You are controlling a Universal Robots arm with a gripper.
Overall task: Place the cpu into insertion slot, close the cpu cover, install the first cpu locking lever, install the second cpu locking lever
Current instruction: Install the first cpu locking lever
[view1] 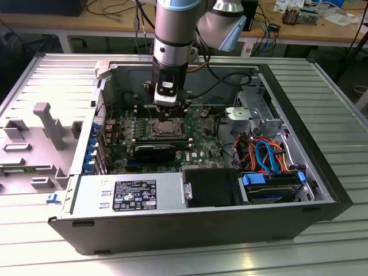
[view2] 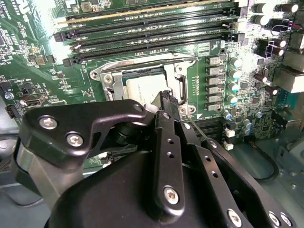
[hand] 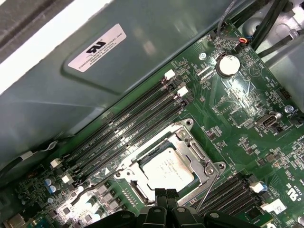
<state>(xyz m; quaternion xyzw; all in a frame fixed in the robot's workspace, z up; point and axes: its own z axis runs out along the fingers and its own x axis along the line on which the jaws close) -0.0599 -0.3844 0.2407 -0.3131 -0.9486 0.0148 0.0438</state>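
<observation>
Inside the open computer case (view1: 190,230), on the green motherboard (hand: 237,118):

- Gripper (hand: 166,194): black, at the end of the arm, which comes down from above in the exterior view. It is poised low at the edge of the socket. The black fingertips (hand: 159,194) are pressed side by side in both wrist views, narrow, with no gap between them. They pinch nothing.
- Cpu (hand: 168,170): flat square with a silver-grey top, seated level in the insertion slot (hand: 151,155) and just beside the fingertips.
- Cpu cover (hand: 197,154): silver frame plate lying down over the slot, the cpu showing through its square window.
- Locking lever (hand: 207,189): thin metal rod slanting along one side of the cover and passing close by the fingertips. It is not latched.
- Memory slots (hand: 137,123): four long black rows running parallel, just beside the socket on the side away from the gripper.
- Coin cell battery (hand: 229,64): round and silver, well apart from the socket.
- White label (hand: 97,46): on the grey case wall beyond the memory slots.
- Power supply (view1: 129,192): silver box along the near wall of the case in the exterior view.
- Orange and blue cables (view1: 264,152): bundled toward the exterior view's right, above the drive bay (view1: 270,190).
- Ribbed metal table (view1: 333,103): under the case, with a grey plastic part (view1: 49,123) lying at the exterior view's left.
</observation>
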